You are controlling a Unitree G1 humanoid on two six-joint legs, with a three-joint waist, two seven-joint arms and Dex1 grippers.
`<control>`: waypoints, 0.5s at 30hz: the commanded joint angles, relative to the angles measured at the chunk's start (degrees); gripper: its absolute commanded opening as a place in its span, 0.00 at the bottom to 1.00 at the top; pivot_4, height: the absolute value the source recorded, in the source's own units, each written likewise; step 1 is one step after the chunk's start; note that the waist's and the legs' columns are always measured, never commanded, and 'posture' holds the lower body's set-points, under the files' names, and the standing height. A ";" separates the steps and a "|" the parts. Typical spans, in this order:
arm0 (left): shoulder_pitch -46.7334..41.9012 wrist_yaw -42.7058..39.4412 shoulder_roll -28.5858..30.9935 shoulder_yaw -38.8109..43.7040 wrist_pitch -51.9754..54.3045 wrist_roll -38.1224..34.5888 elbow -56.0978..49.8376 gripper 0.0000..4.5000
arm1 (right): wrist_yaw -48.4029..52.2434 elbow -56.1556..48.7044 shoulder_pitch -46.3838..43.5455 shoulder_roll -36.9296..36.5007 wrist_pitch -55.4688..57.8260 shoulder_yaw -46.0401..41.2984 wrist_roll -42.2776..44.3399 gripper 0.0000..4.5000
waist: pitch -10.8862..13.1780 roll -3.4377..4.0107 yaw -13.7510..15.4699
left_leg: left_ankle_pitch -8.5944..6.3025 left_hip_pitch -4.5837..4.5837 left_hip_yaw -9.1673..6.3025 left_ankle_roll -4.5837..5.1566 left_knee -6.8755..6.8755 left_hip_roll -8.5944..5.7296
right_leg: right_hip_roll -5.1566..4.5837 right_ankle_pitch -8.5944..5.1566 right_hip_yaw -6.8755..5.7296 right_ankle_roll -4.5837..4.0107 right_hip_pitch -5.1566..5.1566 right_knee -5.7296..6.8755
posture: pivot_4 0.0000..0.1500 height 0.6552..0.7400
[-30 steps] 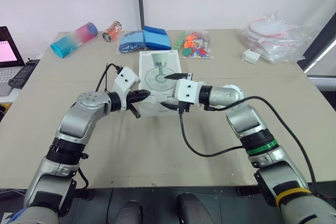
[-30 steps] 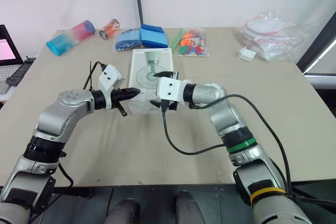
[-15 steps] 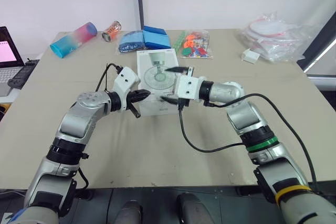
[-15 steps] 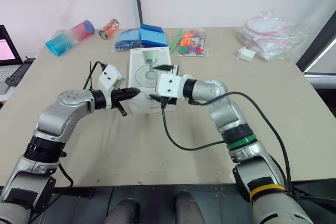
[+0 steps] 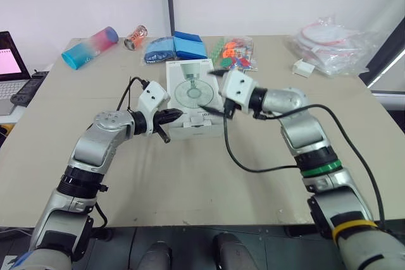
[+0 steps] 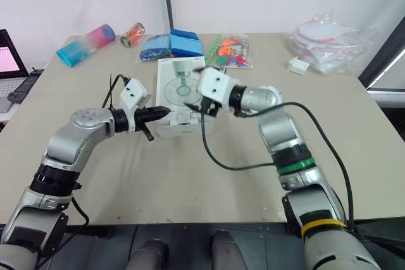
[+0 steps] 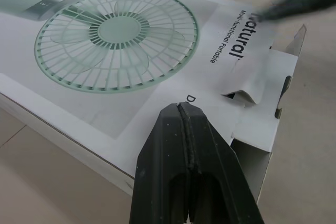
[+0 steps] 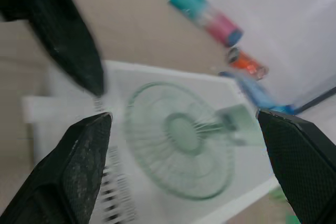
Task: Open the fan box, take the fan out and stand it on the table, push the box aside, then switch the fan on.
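Observation:
The white fan box (image 5: 190,90), printed with a green fan, lies flat mid-table. The end flap (image 7: 257,90) at its near end stands open. My left gripper (image 5: 173,116) is shut with nothing between its fingers, and its tip rests at the box's near left corner; the left wrist view shows the fingers (image 7: 186,135) closed over the box's edge. My right gripper (image 5: 212,92) hovers open above the box's right side, fingers wide apart, as the right wrist view shows with the printed fan (image 8: 178,129) between them. The fan itself is hidden inside the box.
Along the far edge lie a pink-and-blue bottle (image 5: 88,47), an orange can (image 5: 135,37), blue packs (image 5: 176,47) and a bag of colourful pieces (image 5: 235,53). Clear plastic bags (image 5: 330,43) and a small white box (image 5: 302,67) sit far right. A laptop (image 5: 9,61) stands at the left.
My right gripper has swung up and toward the far side over the box, and the near end flap now stands open. The left gripper has stayed put.

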 commanded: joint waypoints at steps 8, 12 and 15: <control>1.13 -0.29 0.13 -0.61 1.43 0.66 0.66 0.01 | 9.57 -9.72 6.11 -5.14 6.48 0.74 4.69 1.00 | -0.01 0.01 0.00 | -0.01 0.01 0.00 0.03 0.00 0.01 | 0.02 0.00 -0.01 0.00 0.01 0.00 | 1.00 1.00; 1.09 -0.36 0.37 -0.36 1.50 0.59 0.69 0.01 | 11.78 -12.18 9.08 -6.27 7.41 1.55 4.91 1.00 | -0.01 0.01 0.01 | -0.01 0.02 -0.01 0.02 0.00 0.02 | 0.02 0.00 -0.01 0.00 0.00 0.00 | 1.00 1.00; 1.09 -0.37 0.44 -0.23 1.54 0.55 0.72 0.01 | 13.33 -12.85 10.96 -7.89 6.66 3.19 3.65 1.00 | -0.02 0.00 0.02 | -0.01 0.02 -0.01 0.03 0.01 0.02 | 0.02 0.00 -0.01 0.00 0.02 0.00 | 1.00 1.00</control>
